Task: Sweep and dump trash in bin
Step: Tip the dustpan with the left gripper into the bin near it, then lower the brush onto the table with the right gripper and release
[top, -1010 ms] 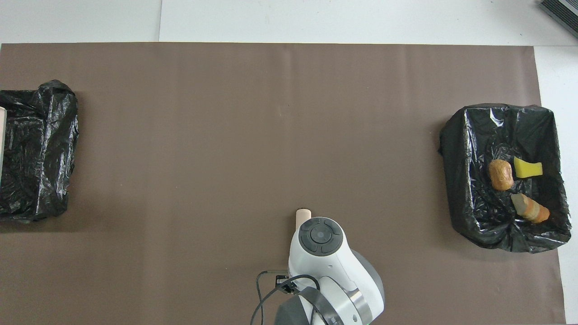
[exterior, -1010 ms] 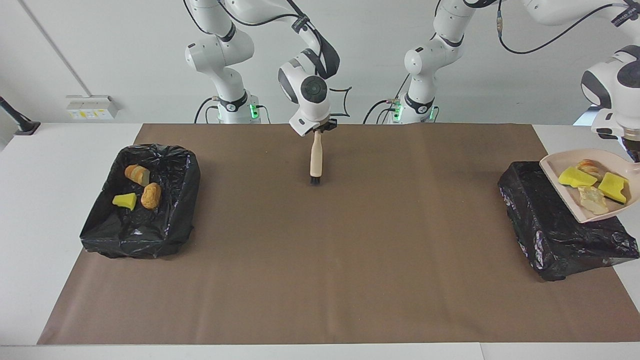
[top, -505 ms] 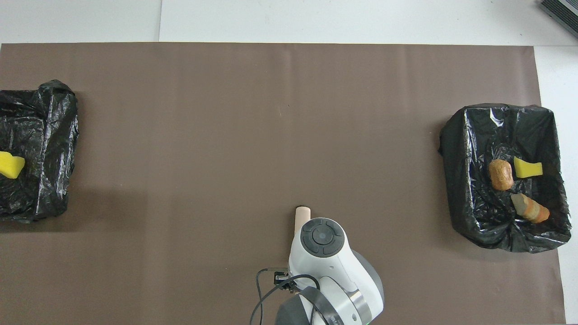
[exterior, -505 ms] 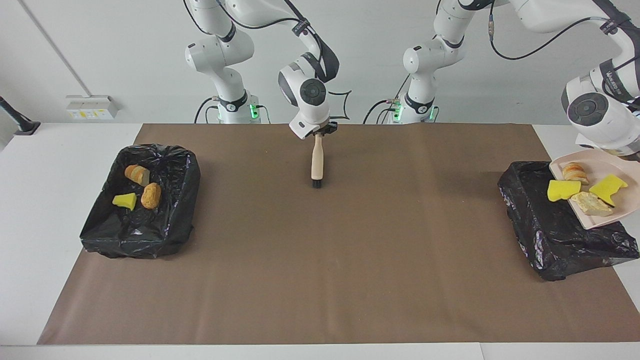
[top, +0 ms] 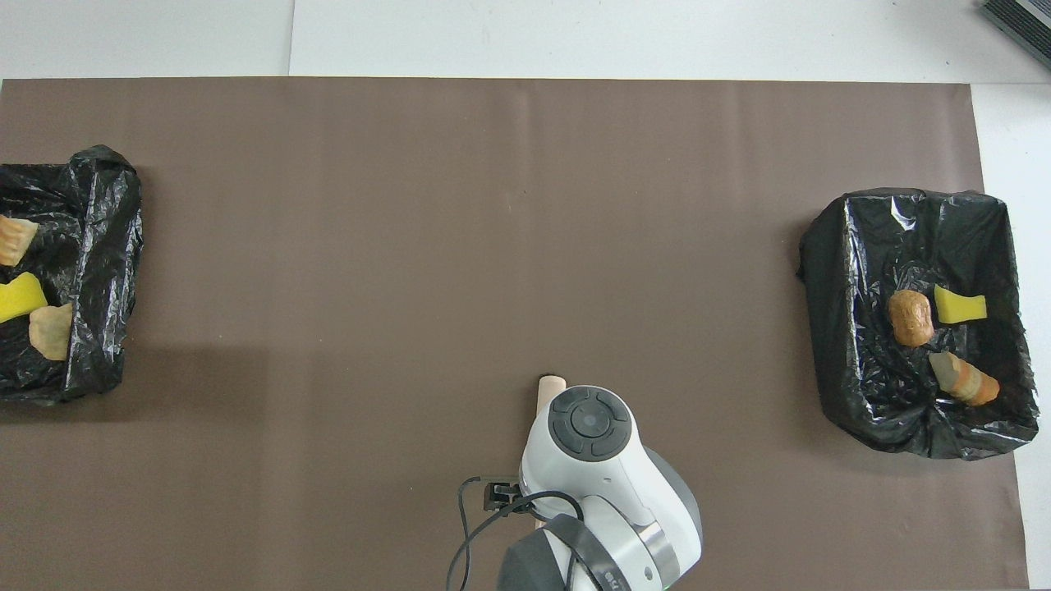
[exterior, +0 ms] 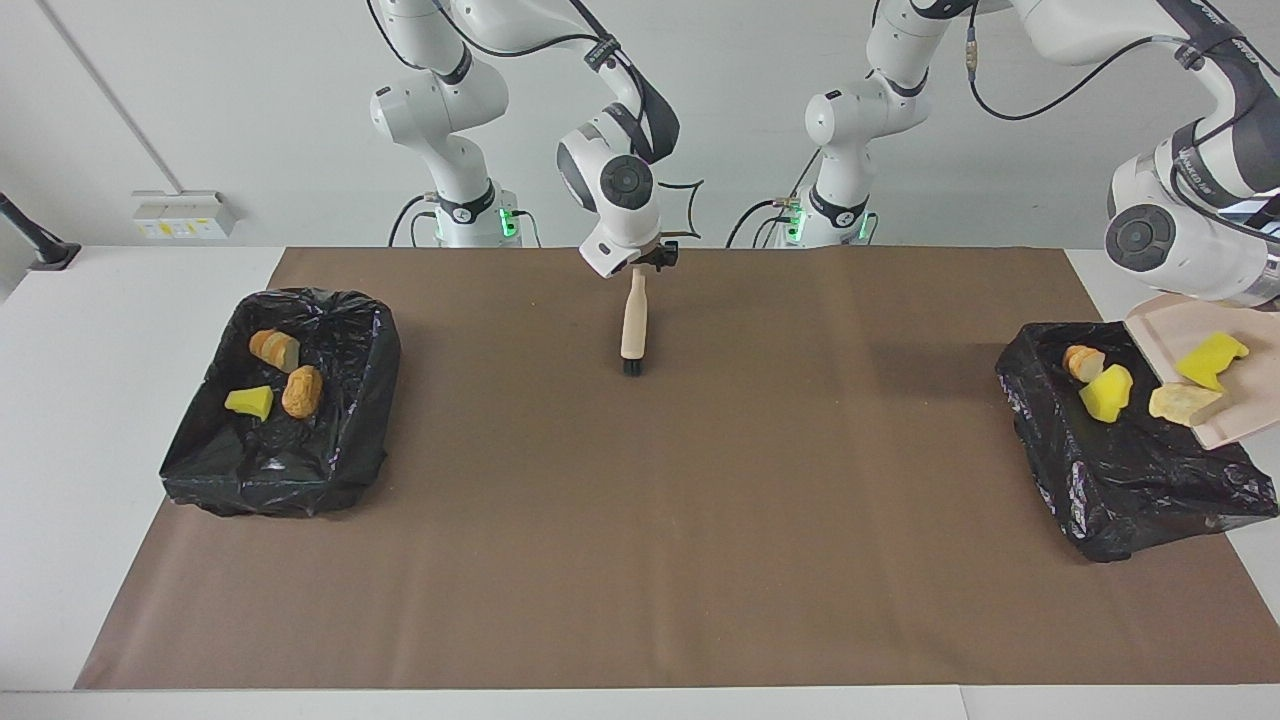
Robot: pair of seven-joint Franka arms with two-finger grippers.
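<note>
Clamped tight with the left tool (exterior: 1264, 297), half cut off at the edge of the facing view, on a pinkish dustpan (exterior: 1238, 418). Held in the air, tipped lip-down over the black-lined bin (exterior: 1130, 480) at the left arm's end of the bench (exterior: 60, 400).

On the pan itself: one yellow sponge bit (exterior: 1212, 360). Right at its lip: a pale bread roll piece (exterior: 1180, 402). Already down on the liner of that bin: a second yellow sponge bit (exterior: 1105, 393) and an orange striped roll (exterior: 1083, 362), close together.

Over to the right tool (exterior: 649, 262), poised over a wooden-handled brush (exterior: 633, 320). Cannot tell whether gripping or let go. Lying on the brown mat (exterior: 640, 520), close to the robots' edge, about midway between the two bins.

Out at the right arm's end of the bench: a second black-lined bin (exterior: 290, 470), holding three more pieces of trash. Nearest the robots, a sliced roll (exterior: 273, 349); just beside it, a whole brown roll (exterior: 301, 391) touching a small yellow sponge wedge (exterior: 249, 402).
</note>
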